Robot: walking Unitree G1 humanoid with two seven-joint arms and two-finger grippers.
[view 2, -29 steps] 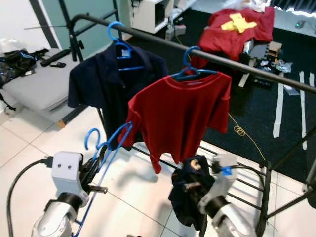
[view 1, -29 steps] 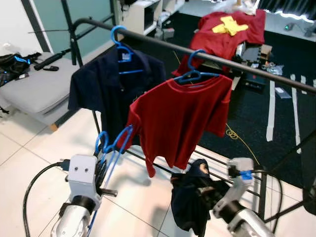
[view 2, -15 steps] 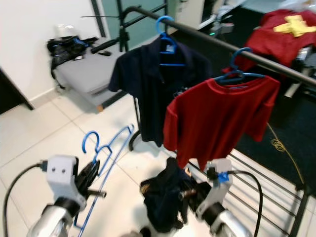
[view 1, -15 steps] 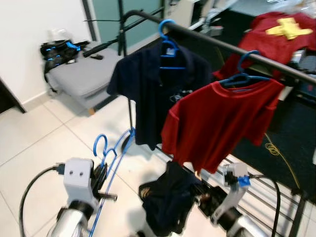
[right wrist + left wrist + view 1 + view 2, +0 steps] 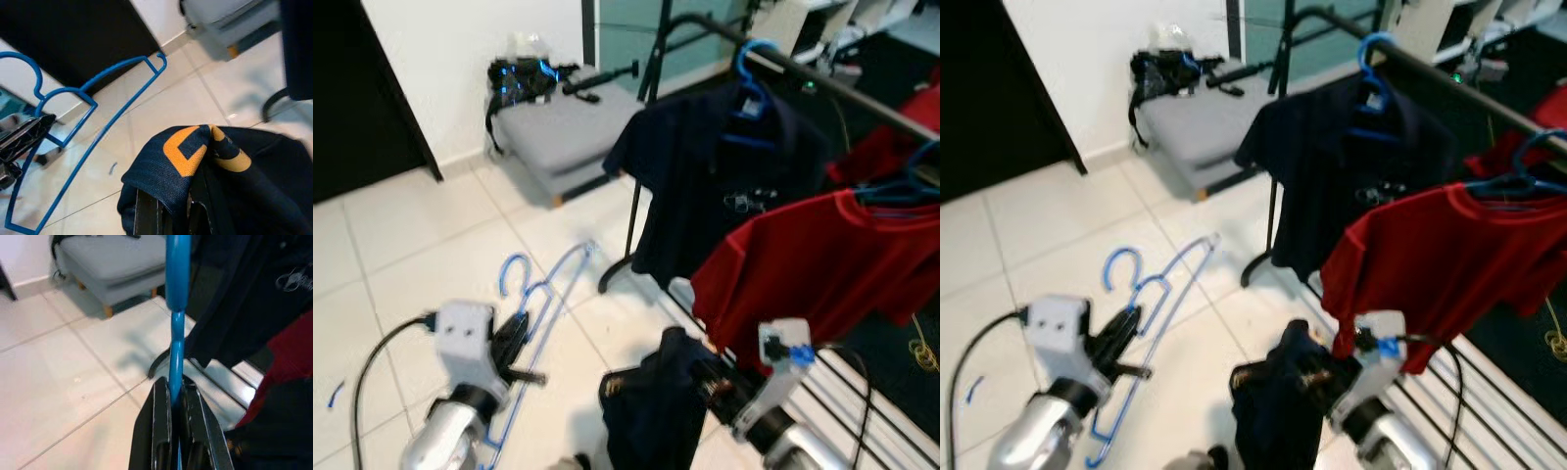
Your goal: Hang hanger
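While low, left gripper (image 5: 176, 431) fingers clamp blue hanger (image 5: 543, 294), upright.

A thin blue plastic hanger (image 5: 1151, 318) is held tilted above the tiled floor, hook uppermost, clamped in the left gripper (image 5: 1126, 338).
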